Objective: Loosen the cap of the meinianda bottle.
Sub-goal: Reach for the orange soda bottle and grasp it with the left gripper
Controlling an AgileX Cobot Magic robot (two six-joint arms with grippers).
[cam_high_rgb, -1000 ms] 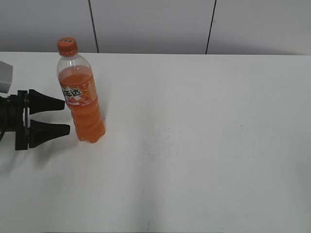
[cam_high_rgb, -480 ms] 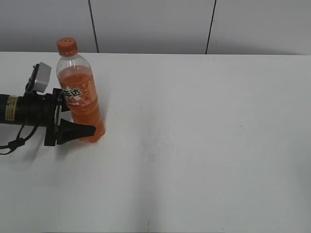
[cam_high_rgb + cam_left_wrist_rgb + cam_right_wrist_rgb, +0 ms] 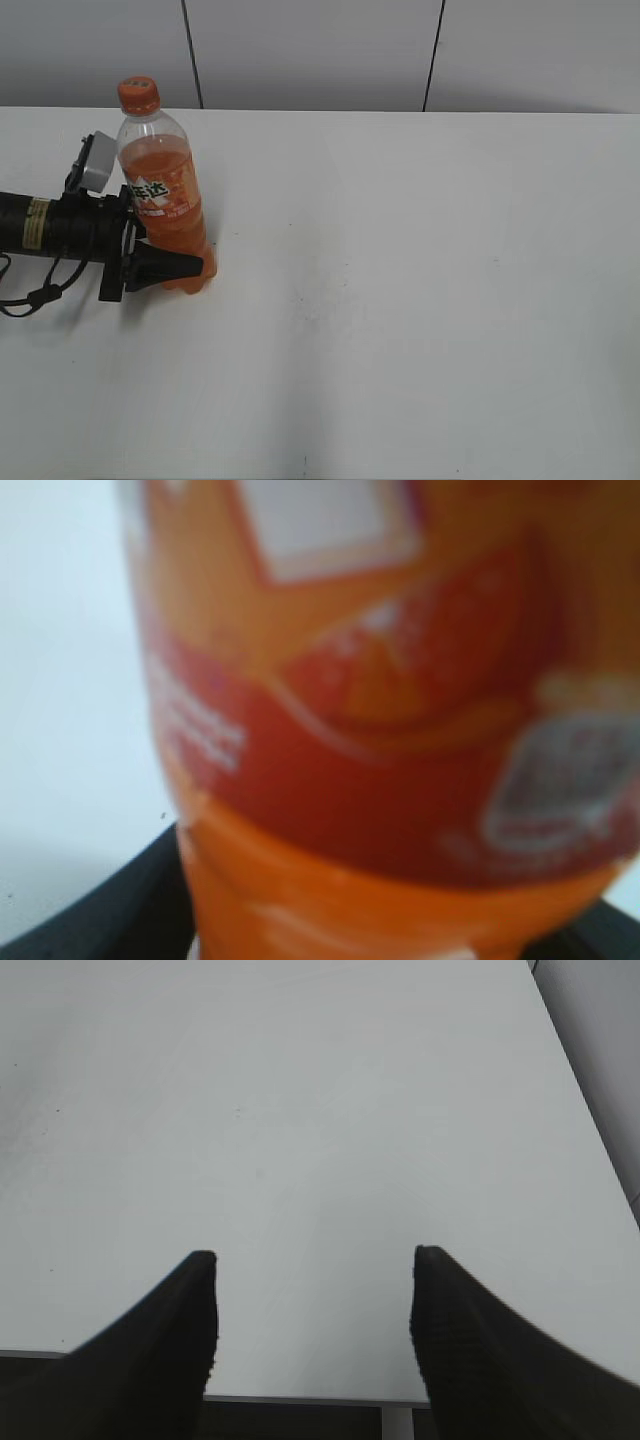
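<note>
On counter's left side, meinianda bottle (image 3: 165, 200) stands upright, mostly full: heavy-ish, smooth, thin-walled, squeezable. Left gripper (image 3: 180, 255) jaws straddle its ribbed lower body; clamped or not, can't tell. Cap (image 3: 138, 95) untouched. Right gripper (image 3: 312, 1290) jaws spread, empty; should pinch cap's ribbed side.

We see a white table (image 3: 420, 300) filling most of the exterior view, matte and plain. A few tiny dark specks (image 3: 300, 296) sit near its middle. Behind it stands a grey panelled wall (image 3: 310, 50), split by two thin dark seams, one at left (image 3: 191, 55) and one at right (image 3: 434, 55), both slightly tilted. In the right wrist view we see the same tabletop (image 3: 300, 1110) with faint specks at far left, its near edge (image 3: 300, 1397) running across the bottom over a dark gap, and a grey strip (image 3: 600, 1050) past the table's right side. The left wrist view gives us mostly the blurred orange bottle, with a little white tabletop beside it (image 3: 60, 680).
</note>
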